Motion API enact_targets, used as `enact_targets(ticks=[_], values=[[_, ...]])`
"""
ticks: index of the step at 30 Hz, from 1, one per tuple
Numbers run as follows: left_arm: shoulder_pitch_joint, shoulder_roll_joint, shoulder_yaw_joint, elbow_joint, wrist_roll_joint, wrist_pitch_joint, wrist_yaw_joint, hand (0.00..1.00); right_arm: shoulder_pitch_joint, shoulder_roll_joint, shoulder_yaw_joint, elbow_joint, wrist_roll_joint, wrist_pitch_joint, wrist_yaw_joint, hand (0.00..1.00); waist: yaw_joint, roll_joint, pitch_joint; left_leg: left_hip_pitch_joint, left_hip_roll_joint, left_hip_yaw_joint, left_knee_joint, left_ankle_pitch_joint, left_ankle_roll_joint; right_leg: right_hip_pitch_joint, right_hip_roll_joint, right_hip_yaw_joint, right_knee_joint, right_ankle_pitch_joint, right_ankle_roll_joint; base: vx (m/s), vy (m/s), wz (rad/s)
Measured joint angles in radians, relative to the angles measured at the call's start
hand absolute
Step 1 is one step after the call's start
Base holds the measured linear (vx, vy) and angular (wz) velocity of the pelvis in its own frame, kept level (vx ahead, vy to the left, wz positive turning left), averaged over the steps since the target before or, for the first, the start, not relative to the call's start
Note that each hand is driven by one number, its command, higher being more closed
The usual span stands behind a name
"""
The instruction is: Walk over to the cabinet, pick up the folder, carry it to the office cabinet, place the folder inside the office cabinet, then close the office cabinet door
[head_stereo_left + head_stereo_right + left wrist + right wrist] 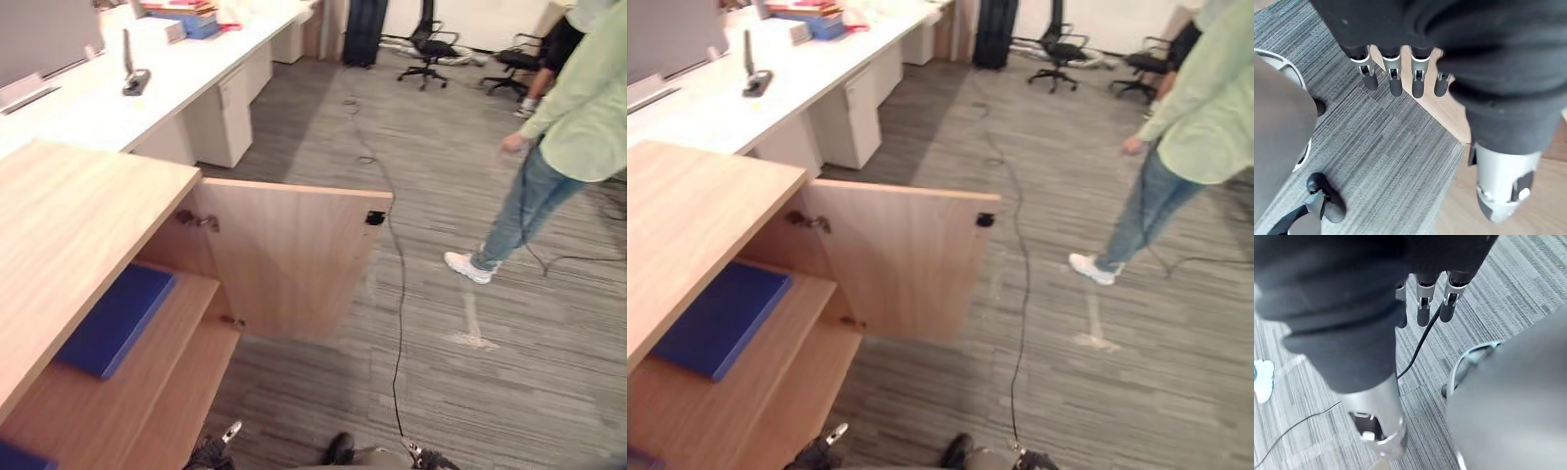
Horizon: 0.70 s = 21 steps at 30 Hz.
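On a shelf inside the cabinet [69, 225] lies the folder [116, 318], blue and flat, with neither hand on it. The door [294, 259] stands wide open (its hinges show on the inner side), swung out over the grey carpet [470, 392]. Lower down, at the view's corner, a scrap of blue [15, 458] shows, perhaps another folder. The left robot hand [1418, 81] hangs over the carpet beside a wooden edge, fingers straight, released and holding nothing. The right robot hand [1425, 308] likewise hangs slack and empty over the carpet. A person [578, 108] stands well apart on the right. A long white surface [118, 103] runs behind the cabinet.
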Motion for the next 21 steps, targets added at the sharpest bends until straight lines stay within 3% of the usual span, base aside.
enact_targets(ticks=[7, 11, 14, 15, 16, 18, 21], values=[[0.000, 0.006, -0.049, -0.008, 0.003, 0.000, 0.012, 0.00, -0.069, -0.025, -0.003, -0.022, 0.155, -0.016, -0.023, 0.00, 0.000, 0.025, 0.016, -0.003, -0.019, -0.029, 0.007, 0.010, 0.002, 0.072, 0.033, 0.001, -0.173, 0.097, 0.008, 0.01, 0.048, 0.04], [0.003, 0.014, -0.054, -0.010, 0.002, 0.000, 0.017, 0.00, -0.166, -0.093, -0.037, -0.106, 0.201, -0.040, -0.031, 0.00, 0.004, 0.039, 0.024, -0.004, -0.035, -0.046, 0.031, 0.010, 0.002, 0.117, 0.035, 0.001, -0.253, 0.133, 0.023, 0.00, 0.042, 0.06], [0.015, 0.029, -0.050, -0.015, -0.004, -0.003, 0.017, 0.00, -0.239, -0.154, -0.030, -0.186, 0.205, -0.069, -0.038, 0.00, 0.015, 0.033, 0.026, -0.029, -0.047, -0.062, 0.119, 0.009, 0.003, 0.137, 0.008, 0.019, -0.266, 0.139, 0.024, 0.01, 0.063, -0.01], [0.023, 0.035, -0.045, -0.016, -0.005, -0.008, 0.017, 0.00, -0.272, -0.189, -0.017, -0.209, 0.204, -0.085, -0.045, 0.00, 0.020, 0.020, 0.033, -0.041, -0.048, -0.095, 0.107, -0.050, 0.022, 0.153, -0.017, 0.027, -0.269, 0.140, 0.024, 0.01, 0.077, 0.00], [0.025, 0.035, -0.043, -0.014, -0.004, -0.008, 0.017, 0.00, -0.279, -0.196, -0.016, -0.213, 0.204, -0.087, -0.046, 0.00, 0.021, 0.022, 0.031, -0.044, -0.045, -0.100, 0.088, -0.058, 0.017, 0.155, -0.020, 0.027, -0.269, 0.140, 0.025, -0.06, 0.057, 0.01], [0.066, 0.036, -0.031, -0.013, -0.005, -0.006, 0.018, 0.00, -0.354, -0.243, 0.042, -0.215, 0.202, -0.094, -0.047, 0.00, 0.029, 0.032, 0.022, -0.066, -0.039, -0.106, 0.002, 0.025, 0.005, 0.157, -0.034, 0.034, -0.264, 0.169, 0.076, -0.09, 0.064, -0.10], [0.104, 0.055, -0.039, -0.008, -0.006, 0.000, 0.017, 0.00, -0.450, -0.297, 0.094, -0.179, 0.204, -0.102, -0.043, 0.00, 0.032, 0.023, 0.023, -0.074, -0.067, -0.136, 0.003, 0.029, 0.008, 0.154, -0.053, 0.030, -0.263, 0.168, 0.079, 0.07, 0.088, 0.15]])
